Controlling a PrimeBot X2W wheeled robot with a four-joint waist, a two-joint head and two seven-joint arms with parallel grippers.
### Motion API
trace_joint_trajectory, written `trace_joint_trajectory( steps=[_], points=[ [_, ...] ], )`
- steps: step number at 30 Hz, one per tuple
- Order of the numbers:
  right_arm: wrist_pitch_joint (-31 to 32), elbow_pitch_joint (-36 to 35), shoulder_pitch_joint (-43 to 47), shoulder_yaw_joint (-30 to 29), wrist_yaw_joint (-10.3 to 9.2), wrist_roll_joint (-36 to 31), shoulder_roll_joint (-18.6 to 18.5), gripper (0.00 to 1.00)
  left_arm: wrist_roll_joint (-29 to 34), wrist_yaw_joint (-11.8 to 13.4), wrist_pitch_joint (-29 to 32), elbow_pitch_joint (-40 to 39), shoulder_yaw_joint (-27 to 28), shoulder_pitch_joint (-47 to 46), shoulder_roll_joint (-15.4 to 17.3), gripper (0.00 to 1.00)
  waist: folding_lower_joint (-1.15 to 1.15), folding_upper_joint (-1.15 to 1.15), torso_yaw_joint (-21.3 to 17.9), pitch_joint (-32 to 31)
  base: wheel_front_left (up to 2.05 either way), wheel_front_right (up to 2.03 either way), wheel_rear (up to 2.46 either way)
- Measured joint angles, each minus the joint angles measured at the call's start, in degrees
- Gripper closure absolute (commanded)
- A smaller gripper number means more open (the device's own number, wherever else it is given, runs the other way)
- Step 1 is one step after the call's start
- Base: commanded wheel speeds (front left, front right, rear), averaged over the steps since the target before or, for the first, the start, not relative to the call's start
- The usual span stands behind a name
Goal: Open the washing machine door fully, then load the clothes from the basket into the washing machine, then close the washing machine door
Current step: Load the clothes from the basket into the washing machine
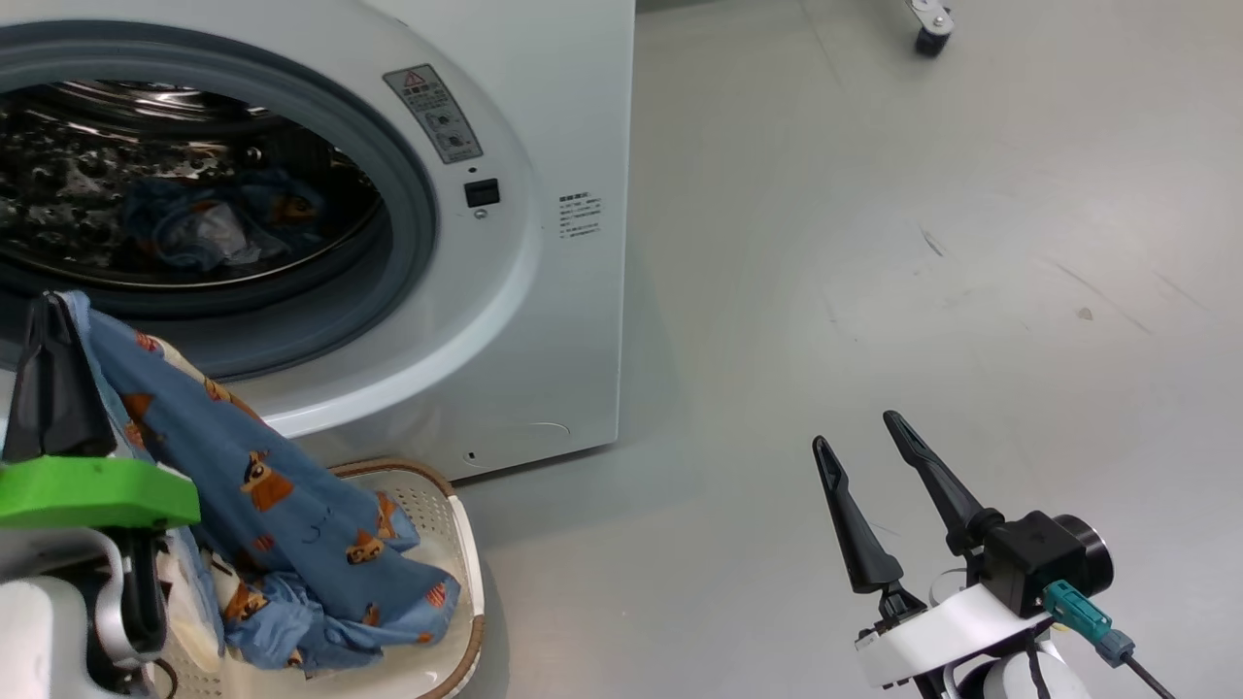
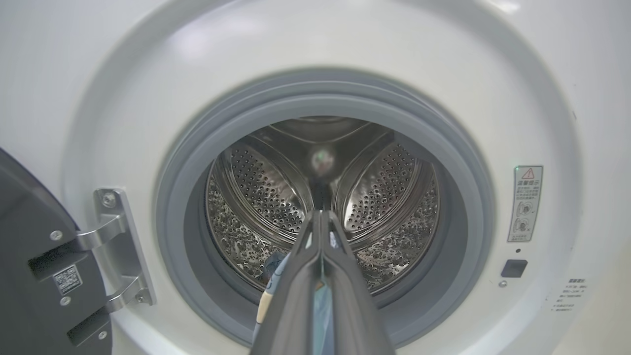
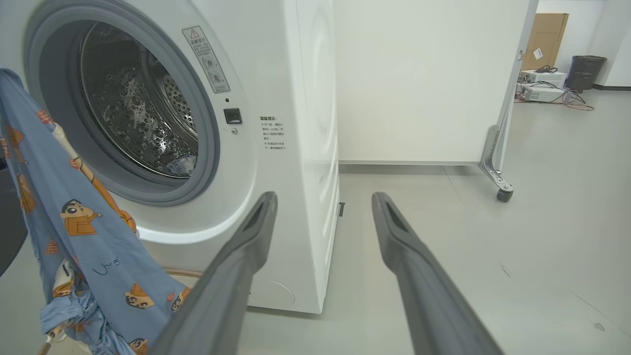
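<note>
A blue printed garment [image 1: 291,505] is gripped in the closed left gripper [image 1: 44,306] before the washer [image 1: 573,116], above the basket [image 1: 466,544] at its foot. More cloth [image 1: 209,228] lies inside the washer, whose door [image 2: 29,256] is swung open. The right gripper [image 1: 855,430] is held wide and empty, well apart from the washer.

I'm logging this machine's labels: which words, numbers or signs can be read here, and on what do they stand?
Warning sticker on the washing machine: red triangle warning sign; characters below too small to read.
Printed note lower on the same front: several lines, too small to read.
Code label on the washing machine door: blurred.
No text can be quoted.
</note>
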Motion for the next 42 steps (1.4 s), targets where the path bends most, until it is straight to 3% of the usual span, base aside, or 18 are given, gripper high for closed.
trace_joint_trajectory(
  steps=[10,23,42],
  points=[
    [0.0,-0.38,-2.2,0.42,0.0,0.41,0.23,0.0,0.45,0.77,5.39,3.36,1.54,-9.95,4.44,1.0,0.0,0.0,-5.72,4.87,0.0,0.0,0.0],
    [0.0,-0.83,-4.38,1.99,0.0,0.82,0.79,0.0,0.69,1.9,10.24,15.68,5.95,-20.26,10.77,1.0,0.0,0.0,-10.98,13.44,0.0,0.0,0.0],
    [0.0,-1.37,-6.61,3.66,0.01,0.71,1.3,0.0,4.07,1.85,7.8,26.96,5.64,-33.9,17.46,1.0,0.01,0.0,-13.81,22.34,0.0,0.0,0.0]
  ],
)
